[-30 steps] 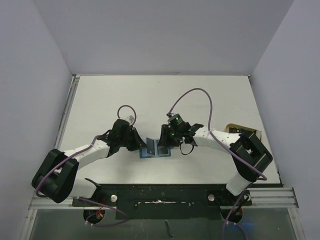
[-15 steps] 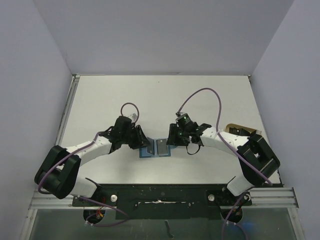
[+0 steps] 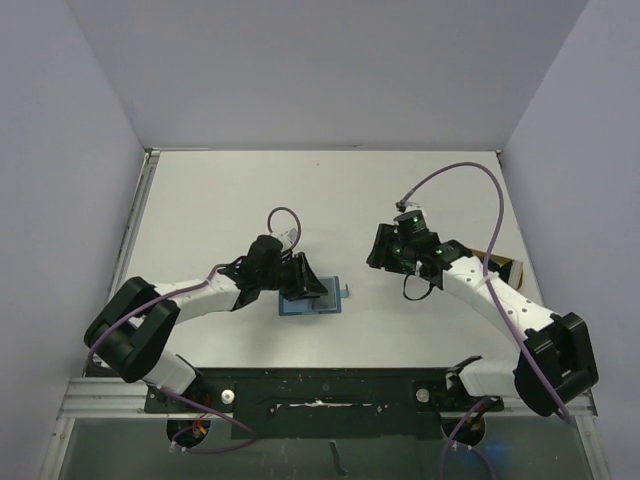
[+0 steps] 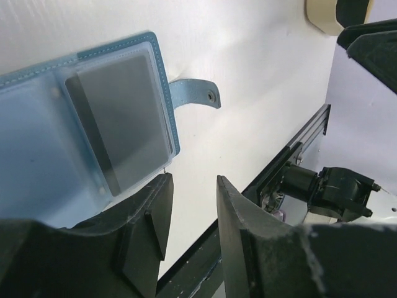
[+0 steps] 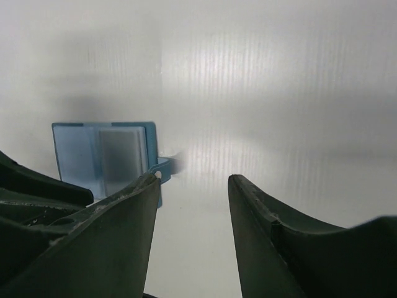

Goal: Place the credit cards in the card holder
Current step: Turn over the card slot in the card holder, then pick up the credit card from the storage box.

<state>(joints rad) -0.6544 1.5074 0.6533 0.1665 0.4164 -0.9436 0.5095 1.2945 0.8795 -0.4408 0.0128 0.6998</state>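
Card holder (image 4: 43,143), lying open: likely light, floppy, slick; pinch its stitched edge. Your left gripper (image 4: 192,186) stands narrowly parted, right gripper (image 5: 192,180) wide, both empty.

Card holder (image 3: 328,300) lies spread flat on the table (image 3: 220,200), near the front edge and about midway between the two arm bases. One card (image 4: 121,118) sits in its right-hand pocket. The snap tab (image 4: 197,93) projects from the holder's right edge onto the table. Left gripper (image 4: 191,192) stands over the holder's right half. Right gripper (image 5: 192,183) stands right of and behind the holder, well apart from it.
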